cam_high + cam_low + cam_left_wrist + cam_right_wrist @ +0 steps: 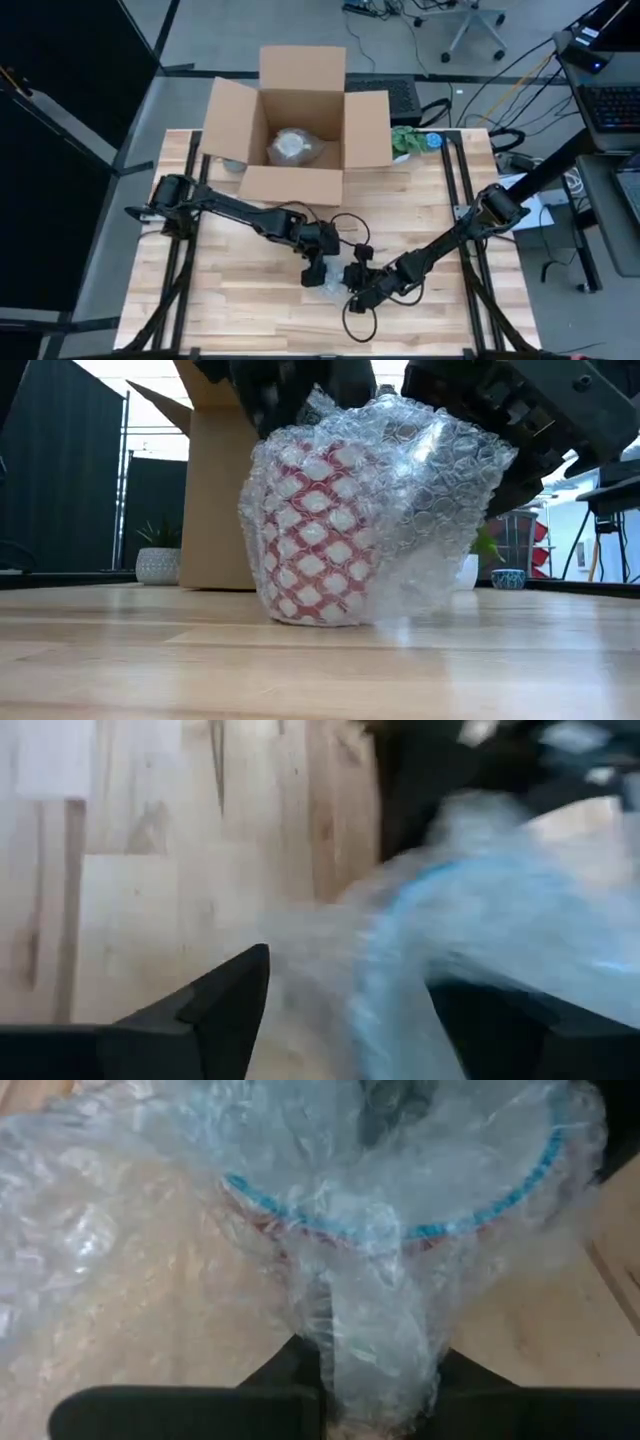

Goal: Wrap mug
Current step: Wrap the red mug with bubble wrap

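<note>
A red-and-white patterned mug stands upright on its base on the wooden table, loosely covered in clear bubble wrap. In the right wrist view the mug's blue rim shows through the wrap. My right gripper comes from the right and is shut on a gathered strip of wrap. My left gripper hovers over the mug's left side, open, with blurred wrap between its fingers. I cannot tell if it touches the wrap. My right gripper pinches a gathered, several-layered strip of the bubble wrap between its two fingers, just outside the mug's rim. It slants down from the table's right side. The strip runs up from the fingers over the rim, and the mug stays on the table.
An open cardboard box stands at the far middle with a wrapped item inside. A green plant sits at its right. Black cables loop over the table by the grippers. Bare wood lies to the left and near side.
</note>
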`<state>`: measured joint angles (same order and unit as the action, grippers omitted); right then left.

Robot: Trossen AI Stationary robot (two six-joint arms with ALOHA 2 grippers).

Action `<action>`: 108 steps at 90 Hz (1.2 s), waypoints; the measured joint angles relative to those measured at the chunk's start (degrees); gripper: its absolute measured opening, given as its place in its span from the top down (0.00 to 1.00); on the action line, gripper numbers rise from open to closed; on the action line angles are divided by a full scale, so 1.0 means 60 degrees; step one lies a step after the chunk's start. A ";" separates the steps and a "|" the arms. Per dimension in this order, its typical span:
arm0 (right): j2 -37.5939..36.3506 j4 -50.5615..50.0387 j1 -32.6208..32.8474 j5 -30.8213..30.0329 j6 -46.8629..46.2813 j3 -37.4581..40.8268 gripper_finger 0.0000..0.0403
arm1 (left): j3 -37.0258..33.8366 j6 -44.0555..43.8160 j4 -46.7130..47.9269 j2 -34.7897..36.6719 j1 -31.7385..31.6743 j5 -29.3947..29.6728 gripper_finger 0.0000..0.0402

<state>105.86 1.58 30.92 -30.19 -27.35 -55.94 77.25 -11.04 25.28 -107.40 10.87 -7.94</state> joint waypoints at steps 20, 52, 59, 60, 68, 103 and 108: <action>-0.0033 -0.0039 0.0000 0.0109 0.0001 -0.0036 0.88 | 0.0001 0.0206 0.0114 -0.0011 0.0031 0.0145 0.36; -0.0054 -0.0020 -0.0036 0.0355 -0.0214 -0.0251 0.67 | 0.0000 0.0217 0.0131 -0.0061 0.0031 0.0189 0.36; -0.0090 -0.0159 0.0026 0.0468 -0.0227 -0.0259 0.61 | 0.0004 0.0237 0.0126 -0.0061 0.0031 0.0192 0.36; -0.0111 -0.0193 0.0035 0.0482 -0.0227 -0.0259 0.60 | 0.0004 0.0241 0.0126 -0.0061 0.0031 0.0192 0.36; -0.0314 -0.0246 0.0146 0.0520 -0.0124 -0.0259 0.54 | 0.0004 0.0368 0.0126 -0.0061 0.0033 0.0265 0.36; -0.2758 -0.2774 0.0489 0.0475 -0.0556 -0.0259 0.45 | 0.0015 0.0411 0.0126 -0.0054 0.0034 0.0334 0.36; -0.2982 -0.2164 0.0382 -0.0042 -0.0257 -0.0270 0.45 | 0.0015 0.0411 0.0126 -0.0054 0.0034 0.0334 0.36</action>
<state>87.97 -11.40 33.21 -30.44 -28.89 -57.56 77.34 -8.58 26.04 -107.72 11.07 -5.93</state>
